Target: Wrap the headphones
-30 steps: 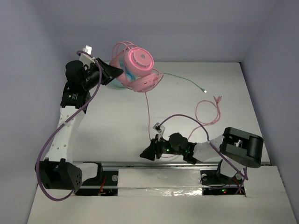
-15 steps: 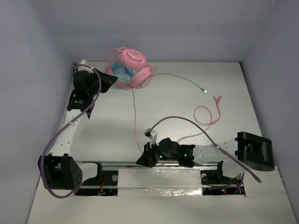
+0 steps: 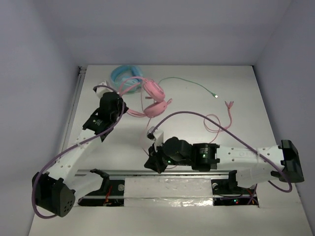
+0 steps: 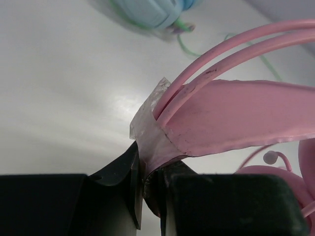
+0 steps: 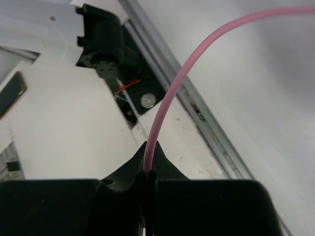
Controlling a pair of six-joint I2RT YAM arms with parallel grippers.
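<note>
The pink headphones (image 3: 155,101) hang just above the table left of centre, their double headband (image 4: 236,113) running up and right in the left wrist view. My left gripper (image 3: 128,111) (image 4: 148,169) is shut on the headband's wide pink strap, beside a bit of clear tape. The thin pink cable (image 3: 146,135) (image 5: 182,78) drops from the earcups to my right gripper (image 3: 149,162) (image 5: 149,169), which is shut on it near the front rail. The rest of the cable loops away to the right (image 3: 216,123) and ends in a plug (image 3: 229,104).
Light blue headphones (image 3: 123,74) (image 4: 152,12) lie at the back left, and their green cable (image 3: 192,84) trails right across the table. The metal rail (image 3: 197,172) (image 5: 197,108) and the arm bases line the near edge. Purple arm cables (image 3: 206,118) arch over the table.
My left gripper has carried the pink headphones from the back wall toward the middle, off the blue pair. My right gripper has closed on the pink cable and shifted slightly left.
</note>
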